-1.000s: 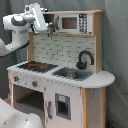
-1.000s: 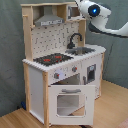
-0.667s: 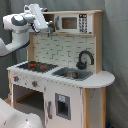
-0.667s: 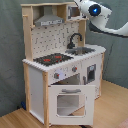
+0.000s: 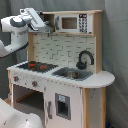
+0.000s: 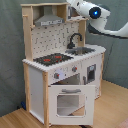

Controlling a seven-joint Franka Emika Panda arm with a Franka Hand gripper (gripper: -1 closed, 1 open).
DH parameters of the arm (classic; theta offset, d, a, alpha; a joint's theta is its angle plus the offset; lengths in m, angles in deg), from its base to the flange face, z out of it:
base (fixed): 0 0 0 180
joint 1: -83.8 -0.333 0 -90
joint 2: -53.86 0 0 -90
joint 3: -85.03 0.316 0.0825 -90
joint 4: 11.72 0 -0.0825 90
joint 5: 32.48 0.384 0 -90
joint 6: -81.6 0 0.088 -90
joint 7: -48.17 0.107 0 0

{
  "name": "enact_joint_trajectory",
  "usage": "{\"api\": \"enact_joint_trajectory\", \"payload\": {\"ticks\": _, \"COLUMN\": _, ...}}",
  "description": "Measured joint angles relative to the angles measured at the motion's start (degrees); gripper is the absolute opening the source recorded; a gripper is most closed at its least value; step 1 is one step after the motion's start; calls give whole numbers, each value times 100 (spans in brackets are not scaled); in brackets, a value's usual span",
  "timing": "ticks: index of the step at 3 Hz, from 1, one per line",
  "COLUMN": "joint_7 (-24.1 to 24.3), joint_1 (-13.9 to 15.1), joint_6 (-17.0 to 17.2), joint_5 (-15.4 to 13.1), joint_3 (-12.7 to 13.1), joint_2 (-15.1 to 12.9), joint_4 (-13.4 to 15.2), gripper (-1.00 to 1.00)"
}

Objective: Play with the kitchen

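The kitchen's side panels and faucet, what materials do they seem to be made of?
Side panels of the kitchen: probably light wood or plywood, matte, pale tan with white fronts. Faucet: black with a slight sheen, likely plastic or painted metal; cannot tell which.

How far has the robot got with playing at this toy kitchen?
Little looks done: the white and light-wood toy kitchen has its windowed oven door hanging open in the second exterior view, and nothing sits on the black-and-red stovetop. In hand: the white robot arm is up by the grey hood. Left: the black faucet, sink and knobs, none of which it is touching.
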Motion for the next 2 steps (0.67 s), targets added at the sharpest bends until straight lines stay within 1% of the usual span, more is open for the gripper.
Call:
{"api": "enact_joint_trajectory", "payload": {"ticks": 1, "joint_7": -523, "joint_1": -2, "joint_6": -300, "joint_5": 0, "joint_3": 35, "joint_2": 0, "joint_4": 34, "gripper": 100}}
{"api": "enact_joint_trajectory", "payload": {"ticks": 2, "joint_7": -1086, "joint_1": -15, "joint_6": -456, "joint_5": 0, "joint_3": 34, "joint_2": 1, "joint_4": 52, "gripper": 100}}
